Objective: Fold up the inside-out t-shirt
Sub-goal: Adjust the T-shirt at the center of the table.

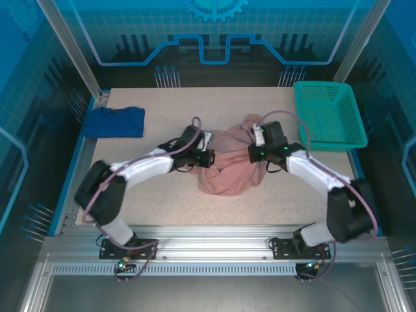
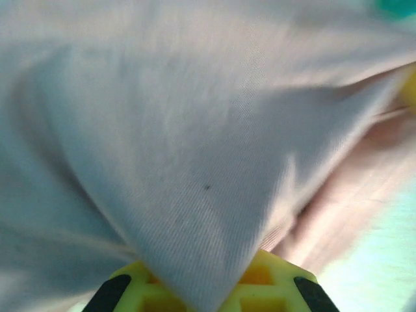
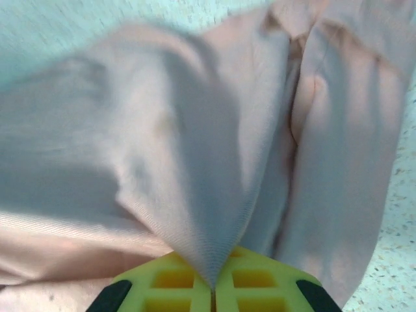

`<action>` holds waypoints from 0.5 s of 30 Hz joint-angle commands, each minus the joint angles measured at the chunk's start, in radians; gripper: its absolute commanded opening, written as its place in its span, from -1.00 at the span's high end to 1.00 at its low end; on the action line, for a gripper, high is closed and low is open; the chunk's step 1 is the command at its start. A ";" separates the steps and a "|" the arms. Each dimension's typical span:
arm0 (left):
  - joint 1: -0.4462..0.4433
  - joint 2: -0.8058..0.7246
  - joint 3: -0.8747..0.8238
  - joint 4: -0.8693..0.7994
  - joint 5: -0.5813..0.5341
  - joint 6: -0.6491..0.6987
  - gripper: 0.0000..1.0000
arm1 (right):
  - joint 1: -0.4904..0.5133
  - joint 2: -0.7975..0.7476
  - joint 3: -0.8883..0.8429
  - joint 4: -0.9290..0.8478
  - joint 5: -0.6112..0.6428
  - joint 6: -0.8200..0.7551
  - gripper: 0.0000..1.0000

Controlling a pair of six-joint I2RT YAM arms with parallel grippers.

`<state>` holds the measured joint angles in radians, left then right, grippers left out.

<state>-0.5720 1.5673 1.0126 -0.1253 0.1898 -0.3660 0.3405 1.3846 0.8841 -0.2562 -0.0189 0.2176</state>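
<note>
The inside-out t-shirt (image 1: pixel 227 166), dusty pink, lies bunched in a heap at the middle of the table. My left gripper (image 1: pixel 207 156) is at the heap's left edge, shut on a fold of the t-shirt (image 2: pixel 195 195) that runs down between its yellow fingers (image 2: pixel 273 283). At the heap's upper right, my right gripper (image 1: pixel 255 153) is likewise shut on the t-shirt; a pinched peak of pink cloth (image 3: pixel 208 214) narrows into the closed seam between its yellow fingers (image 3: pixel 260 286). Both arms reach inward toward each other over the cloth.
A dark blue cloth (image 1: pixel 115 121) lies folded at the back left of the table. A teal mesh basket (image 1: pixel 328 116) stands at the back right. Speckled tabletop (image 1: pixel 162 201) lies bare in front of the heap.
</note>
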 commanded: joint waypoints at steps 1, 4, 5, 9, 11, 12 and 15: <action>0.066 -0.132 -0.068 0.185 0.270 -0.128 1.00 | -0.018 -0.059 -0.080 0.045 -0.121 0.017 0.87; 0.093 -0.166 -0.088 0.231 0.342 -0.173 1.00 | -0.008 -0.084 -0.096 0.008 -0.039 0.014 0.68; 0.092 -0.170 -0.084 0.230 0.359 -0.175 1.00 | -0.001 -0.098 -0.094 -0.005 -0.011 0.000 0.53; 0.092 -0.174 -0.069 0.209 0.379 -0.171 1.00 | 0.068 -0.191 -0.120 0.029 0.018 -0.080 0.09; 0.093 -0.174 -0.069 0.202 0.376 -0.165 1.00 | 0.119 -0.231 -0.143 0.077 0.010 -0.125 -0.02; 0.093 -0.173 -0.069 0.198 0.376 -0.163 1.00 | 0.139 -0.240 -0.148 0.096 0.000 -0.145 -0.05; 0.092 -0.173 -0.072 0.193 0.376 -0.160 1.00 | 0.173 -0.208 -0.137 0.120 -0.006 -0.187 -0.08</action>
<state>-0.4812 1.3987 0.9451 0.0505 0.5220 -0.5198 0.4934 1.1587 0.7464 -0.1909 -0.0204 0.1024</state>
